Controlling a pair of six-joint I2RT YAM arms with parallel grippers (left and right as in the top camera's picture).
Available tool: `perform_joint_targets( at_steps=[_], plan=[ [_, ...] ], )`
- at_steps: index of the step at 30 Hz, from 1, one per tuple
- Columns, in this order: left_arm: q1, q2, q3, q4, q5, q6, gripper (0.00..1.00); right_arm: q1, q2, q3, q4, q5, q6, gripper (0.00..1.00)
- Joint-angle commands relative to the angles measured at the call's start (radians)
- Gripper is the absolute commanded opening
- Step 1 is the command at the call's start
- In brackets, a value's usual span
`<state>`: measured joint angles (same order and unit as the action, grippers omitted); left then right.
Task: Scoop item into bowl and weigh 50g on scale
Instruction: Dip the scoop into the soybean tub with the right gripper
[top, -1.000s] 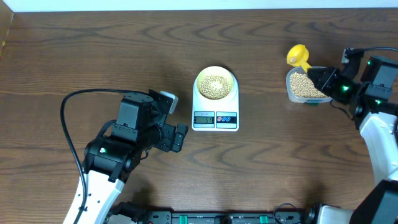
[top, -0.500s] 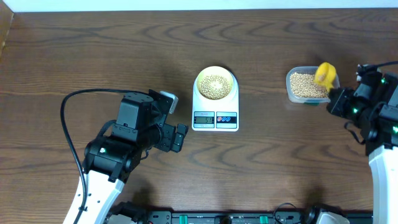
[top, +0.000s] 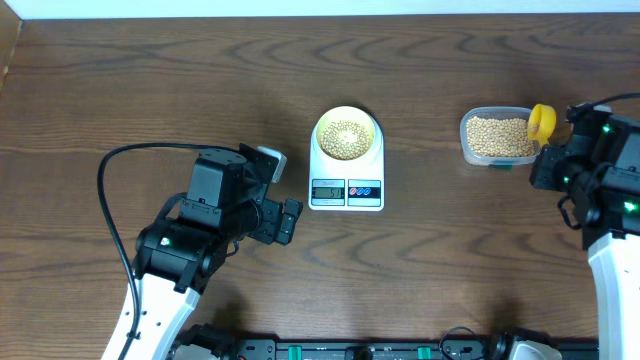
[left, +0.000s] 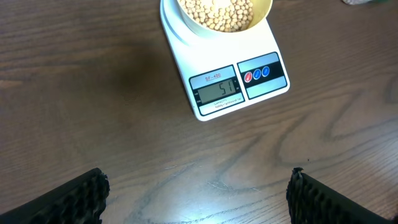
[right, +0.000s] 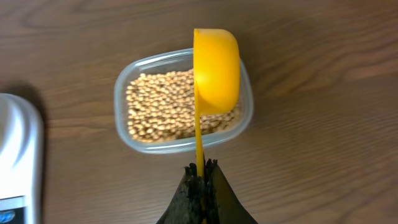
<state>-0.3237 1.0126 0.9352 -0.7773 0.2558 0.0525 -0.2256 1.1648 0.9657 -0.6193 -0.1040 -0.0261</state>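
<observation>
You're reading 51 on the grey display of the scale (left: 236, 81), and the small print just above the digits is looking like "SF-400". No unit is showing clearly enough to read. In the overhead view the scale (top: 346, 170) is sitting at the middle of the table (top: 100, 80), with the pale-yellow bowl (top: 322, 128) resting on its platform and a heap of tan beans (top: 346, 138) lying inside the bowl.

Your right claw (right: 200, 171) is pinching nearly shut on the thin handle of a yellow scoop (right: 216, 68), at the bottom centre of the right wrist view. The scoop's cup is pointing up the frame and overlapping the right end of a clear container (right: 118, 106) that is holding more beans. You cannot tell whether the cup is touching the container. Overhead, this group is sitting at the right edge of the frame.

Your left claw (left: 199, 205) is standing wide, one finger in each lower corner of the left wrist view, gripping nothing and hanging over bare table, lower left of the scale
</observation>
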Motion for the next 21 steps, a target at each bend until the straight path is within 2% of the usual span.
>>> perform_joint_targets(
  at_steps=[1,5,11,14,18,21],
  plan=[
    [-0.002,-0.001,-0.002,0.002,-0.010,0.002,0.94,0.053,0.022,0.002,0.016,0.127,-0.063,0.01],
    [-0.002,-0.001,-0.002,0.002,-0.010,0.002,0.94,0.116,0.059,0.002,0.029,0.162,-0.106,0.01],
    [-0.002,-0.001,-0.002,0.002,-0.010,0.002,0.94,0.219,0.123,0.002,0.068,0.368,-0.141,0.01],
    [-0.002,-0.001,-0.002,0.002,-0.010,0.002,0.94,0.249,0.133,0.002,0.089,0.409,-0.140,0.01],
    [-0.002,-0.001,-0.002,0.002,-0.010,0.002,0.94,0.260,0.133,0.002,0.122,0.347,-0.119,0.01],
    [-0.002,-0.001,-0.002,0.002,-0.010,0.002,0.94,0.260,0.133,0.002,0.167,0.203,-0.064,0.01]
  ],
)
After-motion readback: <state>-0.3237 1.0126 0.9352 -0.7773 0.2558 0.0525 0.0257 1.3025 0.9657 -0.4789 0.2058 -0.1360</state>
